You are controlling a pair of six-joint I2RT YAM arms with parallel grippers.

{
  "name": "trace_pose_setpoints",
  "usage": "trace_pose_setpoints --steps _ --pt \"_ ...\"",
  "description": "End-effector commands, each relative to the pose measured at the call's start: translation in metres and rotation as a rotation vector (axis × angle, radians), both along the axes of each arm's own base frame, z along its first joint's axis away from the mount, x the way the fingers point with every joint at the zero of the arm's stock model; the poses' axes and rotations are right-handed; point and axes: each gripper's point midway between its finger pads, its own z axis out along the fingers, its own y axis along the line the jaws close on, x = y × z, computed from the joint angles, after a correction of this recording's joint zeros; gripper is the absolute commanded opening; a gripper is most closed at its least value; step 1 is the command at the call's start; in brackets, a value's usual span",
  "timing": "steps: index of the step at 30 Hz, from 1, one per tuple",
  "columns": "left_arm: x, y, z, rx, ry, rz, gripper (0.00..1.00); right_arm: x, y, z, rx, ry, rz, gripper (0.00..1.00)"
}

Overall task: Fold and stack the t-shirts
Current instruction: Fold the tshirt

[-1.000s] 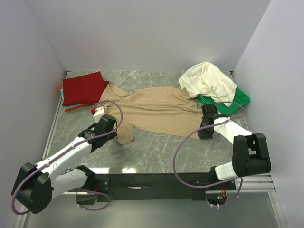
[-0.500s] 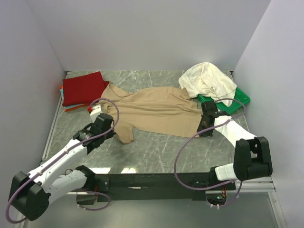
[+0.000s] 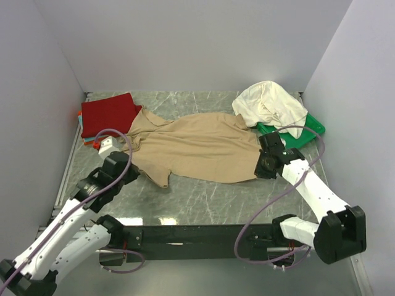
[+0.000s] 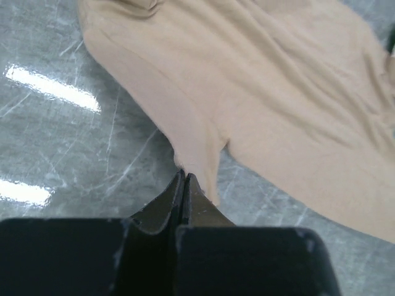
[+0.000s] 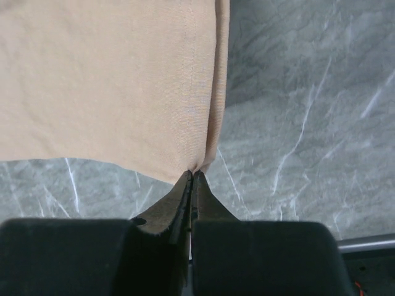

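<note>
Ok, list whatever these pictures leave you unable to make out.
- Top view: the shirts under the red t-shirt; it covers all but thin orange and teal edges.
- Top view: most of the green tray, under the cream t-shirt.
- Wrist views: how much of the tan t-shirt sits inside the shut left and right jaws; the fingers hide it.

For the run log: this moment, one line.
left tool: shut on sleeve of tan-beige cloth t-shirt | right tool: shut on its hem corner | unfolded
</note>
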Motion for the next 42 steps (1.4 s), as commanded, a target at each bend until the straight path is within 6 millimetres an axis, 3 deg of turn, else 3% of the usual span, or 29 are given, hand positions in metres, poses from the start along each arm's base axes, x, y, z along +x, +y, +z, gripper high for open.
trace_pose_setpoints --steps 1,6,17,21,27,35,42 --pt "-0.011 0.005 0.032 -0.059 -0.052 0.019 0.01 -0.004 -0.001 0.025 0.005 -0.059 -0.013 0.00" --pt "-0.026 0.012 0.048 -0.106 -0.071 0.026 0.01 -0.013 0.003 0.034 0.033 -0.085 0.008 0.00" --pt "-0.057 0.016 0.060 -0.205 -0.079 0.006 0.01 -0.030 0.005 0.045 0.071 -0.131 0.033 0.00" --pt "-0.055 0.009 0.058 -0.230 -0.088 -0.018 0.01 -0.032 0.005 0.047 0.071 -0.143 0.040 0.00" --pt "-0.022 -0.023 0.052 -0.243 -0.122 -0.101 0.01 -0.020 0.014 0.039 0.096 -0.136 0.060 0.00" --pt "0.024 -0.033 0.064 -0.146 -0.196 -0.098 0.01 0.010 0.018 0.028 0.064 -0.116 0.056 0.00" --pt "0.058 -0.038 0.075 -0.095 -0.238 -0.093 0.01 0.040 0.004 0.020 0.014 -0.089 0.012 0.00"
